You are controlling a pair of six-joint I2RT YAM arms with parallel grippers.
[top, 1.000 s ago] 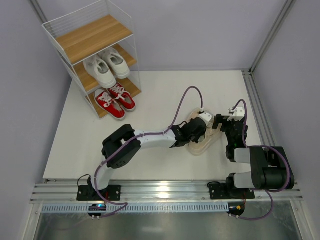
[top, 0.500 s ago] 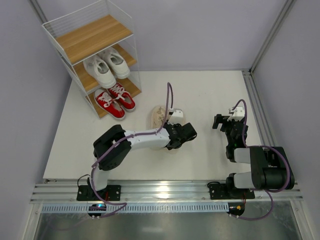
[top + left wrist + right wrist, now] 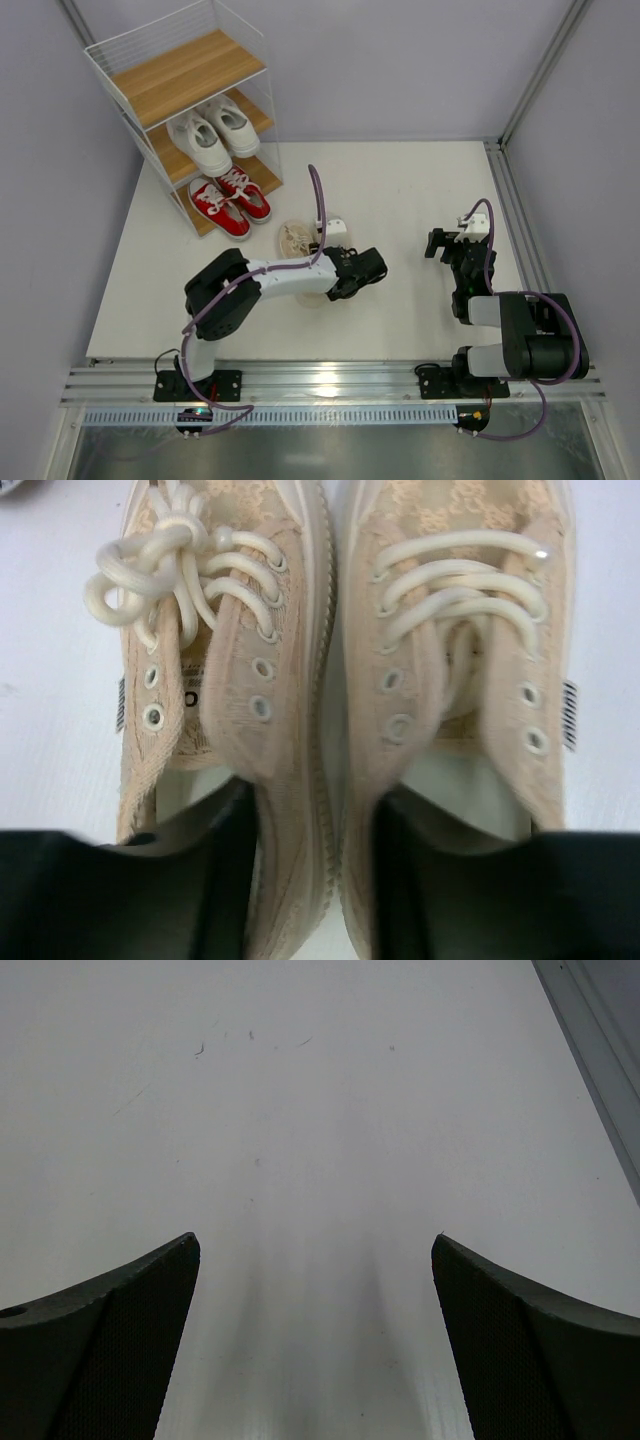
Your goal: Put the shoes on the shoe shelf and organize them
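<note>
Beige shoes [image 3: 293, 239] sit on table [image 3: 400, 190] at frame centre, just lower right of shelf [image 3: 185, 75]. L gripper [image 3: 318, 880] has one finger in each shoe, inner walls btwn them; can't tell if pinching or let go. R gripper [image 3: 315, 1340] spread wide over table at right.

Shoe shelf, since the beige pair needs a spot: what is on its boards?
Top board bare; white pair on the middle, red pair on the bottom. Lower boards' backs are covered.
</note>
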